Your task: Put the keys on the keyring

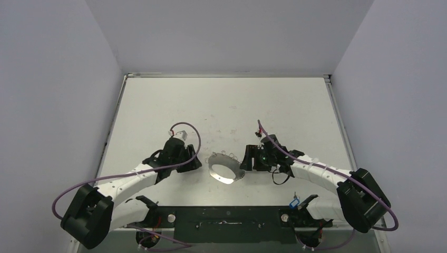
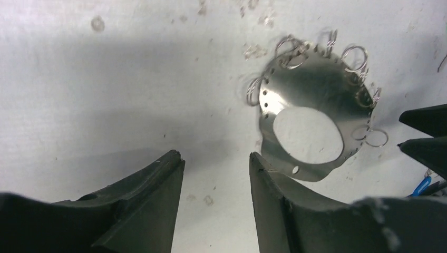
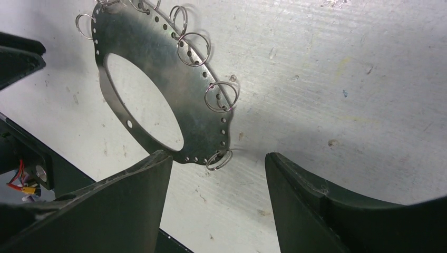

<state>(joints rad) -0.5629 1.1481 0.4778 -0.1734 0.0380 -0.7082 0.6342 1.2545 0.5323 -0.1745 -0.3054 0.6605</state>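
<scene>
On the scuffed white table (image 1: 221,105), our left gripper (image 2: 216,158) gapes wide and empty just left of the keyring (image 2: 316,79). The right gripper (image 3: 219,158), open wider and empty, flanks its right side. We should pin its rim firmly, then fetch the blue key (image 1: 294,202) lying near the right base.

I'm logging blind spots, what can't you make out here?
Tiny green-tagged key: in no view.
Tiny blue-tagged key: top view, a speck by the right arm; shape unreadable.
Small wire rings on the flat perforated metal keyring: too small to count from above; right wrist view's top edge cuts some.
</scene>
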